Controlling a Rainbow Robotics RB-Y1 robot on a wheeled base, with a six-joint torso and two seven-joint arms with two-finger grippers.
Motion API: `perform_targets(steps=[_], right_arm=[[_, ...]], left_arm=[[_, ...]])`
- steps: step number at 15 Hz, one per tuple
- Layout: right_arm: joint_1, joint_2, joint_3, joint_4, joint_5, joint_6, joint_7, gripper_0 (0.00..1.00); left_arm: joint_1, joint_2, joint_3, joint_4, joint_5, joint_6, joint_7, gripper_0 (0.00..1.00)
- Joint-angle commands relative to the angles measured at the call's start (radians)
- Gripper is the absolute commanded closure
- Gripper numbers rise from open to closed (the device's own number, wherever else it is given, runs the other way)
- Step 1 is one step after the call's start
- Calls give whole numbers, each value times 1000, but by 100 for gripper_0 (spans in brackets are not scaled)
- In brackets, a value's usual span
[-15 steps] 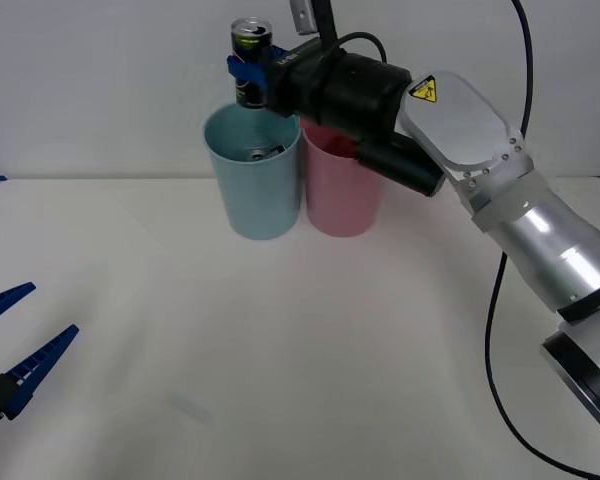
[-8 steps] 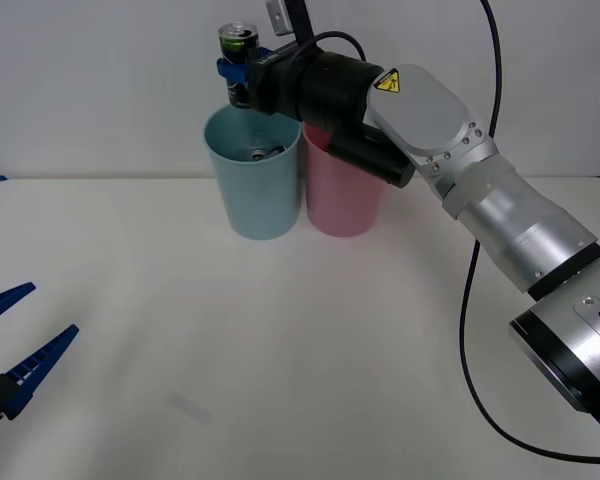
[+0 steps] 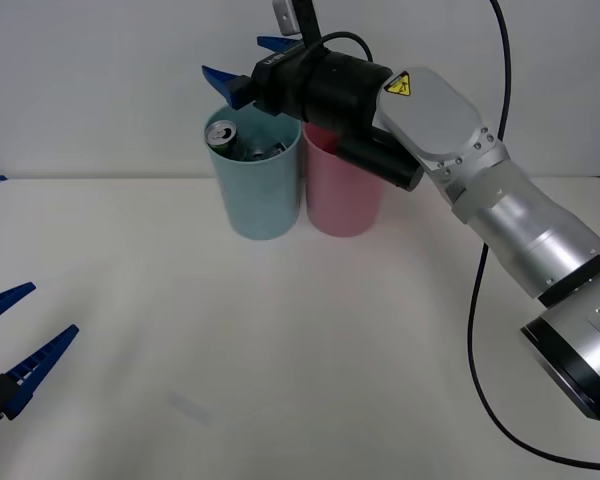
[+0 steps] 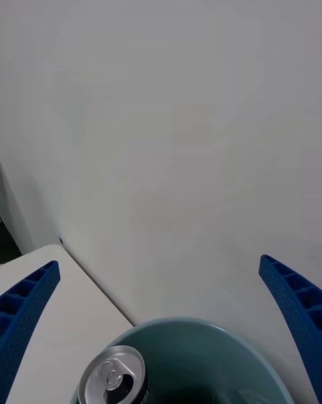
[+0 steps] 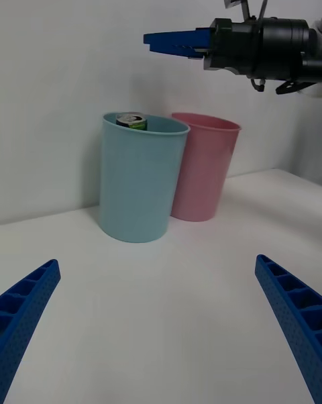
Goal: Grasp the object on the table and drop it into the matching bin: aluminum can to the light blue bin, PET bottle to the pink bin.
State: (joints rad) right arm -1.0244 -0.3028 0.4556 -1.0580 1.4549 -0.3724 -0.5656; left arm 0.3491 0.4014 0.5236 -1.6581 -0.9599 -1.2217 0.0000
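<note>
A wide white table (image 3: 310, 330) carries two tall bins standing side by side and touching near its far edge: the blue bin (image 3: 252, 180) and the pink bin (image 3: 342, 190). The right arm reaches across above them, its right hand (image 3: 242, 62) poised over the blue bin with fingers spread wide and holding nothing. The can (image 3: 221, 134) sits inside the blue bin, its silver top just at the rim, beside other cans lying deeper. The left hand (image 3: 15, 345) waits low at the table's near left, open and empty. Judged from this, the drop is made; the arm would best lift straight up, clear of both rims, so neither bin gets knocked.
</note>
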Motion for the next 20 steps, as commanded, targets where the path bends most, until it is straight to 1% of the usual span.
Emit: perform_targets(steps=[1, 3, 8, 11, 13, 16, 19, 20], right_arm=[[93, -55, 0, -146, -5, -6, -5, 0], [161, -101, 0, -249, -27, -22, -7, 0], [372, -249, -11, -536, -94, -25, -7, 0], [515, -321, -52, -686, -110, -28, -4, 0], [623, -340, -124, -763, -110, -91, 1, 0], [758, -340, -230, -832, -120, -197, 21, 0], [866, -334, -315, -861, -134, -275, 56, 0], [900, -329, -341, -863, -136, -298, 108, 0]], left_arm=[[0, 0, 0, 0, 0, 0, 0, 0], [0, 0, 0, 0, 0, 0, 0, 0], [0, 0, 0, 0, 0, 0, 0, 0], [0, 0, 0, 0, 0, 0, 0, 0], [0, 0, 0, 0, 0, 0, 0, 0], [0, 0, 0, 0, 0, 0, 0, 0], [0, 0, 0, 0, 0, 0, 0, 0], [0, 0, 0, 0, 0, 0, 0, 0]])
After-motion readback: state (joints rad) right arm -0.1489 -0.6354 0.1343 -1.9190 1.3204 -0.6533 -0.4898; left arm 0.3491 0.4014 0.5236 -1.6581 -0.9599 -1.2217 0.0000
